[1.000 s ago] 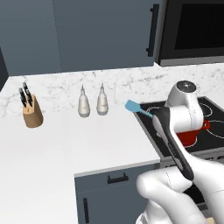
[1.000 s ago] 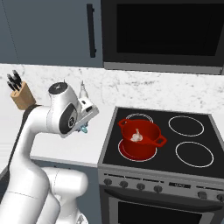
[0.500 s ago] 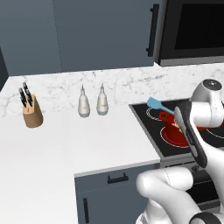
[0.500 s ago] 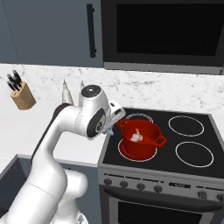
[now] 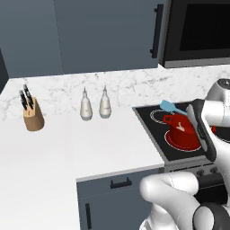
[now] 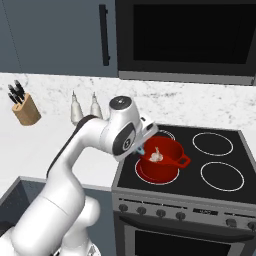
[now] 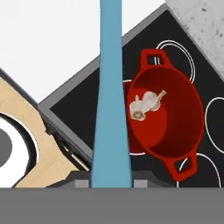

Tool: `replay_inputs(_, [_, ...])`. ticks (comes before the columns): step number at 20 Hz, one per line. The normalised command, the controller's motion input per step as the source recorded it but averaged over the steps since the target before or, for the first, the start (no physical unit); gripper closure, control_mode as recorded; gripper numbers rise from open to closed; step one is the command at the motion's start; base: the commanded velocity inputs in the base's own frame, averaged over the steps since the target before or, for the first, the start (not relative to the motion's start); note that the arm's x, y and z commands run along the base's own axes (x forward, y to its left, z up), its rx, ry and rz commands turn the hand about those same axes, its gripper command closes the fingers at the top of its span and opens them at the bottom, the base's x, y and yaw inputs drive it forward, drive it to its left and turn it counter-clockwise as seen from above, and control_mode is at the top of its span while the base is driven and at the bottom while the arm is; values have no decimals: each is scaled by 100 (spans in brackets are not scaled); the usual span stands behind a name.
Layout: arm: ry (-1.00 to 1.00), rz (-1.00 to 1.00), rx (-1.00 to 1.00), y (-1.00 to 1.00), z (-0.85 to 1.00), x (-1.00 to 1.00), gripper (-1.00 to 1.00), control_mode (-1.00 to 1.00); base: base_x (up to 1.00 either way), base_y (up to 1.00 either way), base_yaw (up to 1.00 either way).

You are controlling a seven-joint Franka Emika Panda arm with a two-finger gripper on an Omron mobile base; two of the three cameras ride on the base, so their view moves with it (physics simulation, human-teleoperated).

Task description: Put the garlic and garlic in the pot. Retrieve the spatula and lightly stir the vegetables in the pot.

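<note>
On the stove's point(image 6: 220, 150) near-left burner: round, straight-sided red pot point(image 7: 168, 116), two lumpy pinkish-beige garlic bulbs point(image 7: 145, 105) touching inside. Gripper point(image 7: 111, 181) clenched on flat light-blue spatula point(image 7: 111, 100), held just left of pot.

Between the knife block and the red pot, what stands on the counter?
Two white bottles stand side by side at the backsplash, between the knife block and the pot; past them, bare counter and stove edge. The left base view shows it.
</note>
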Motion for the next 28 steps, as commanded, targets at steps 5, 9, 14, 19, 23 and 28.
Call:
replay_inputs(5, [0,-11,-1,-26,0,26,100,-100,0,0,0])
replay_inputs(9, [0,-13,-1,-49,0,18,100,-100,0,0,0])
replay_inputs(14, [0,-6,-5,-68,-1,5,100,-100,0,0,0])
replay_inputs(19, [1,-3,-12,-52,0,7,100,-100,0,0,0])
replay_inputs(23, [13,0,-19,-42,0,6,100,-100,0,0,0])
replay_inputs(28, [24,2,-21,-14,0,6,100,-100,0,0,0])
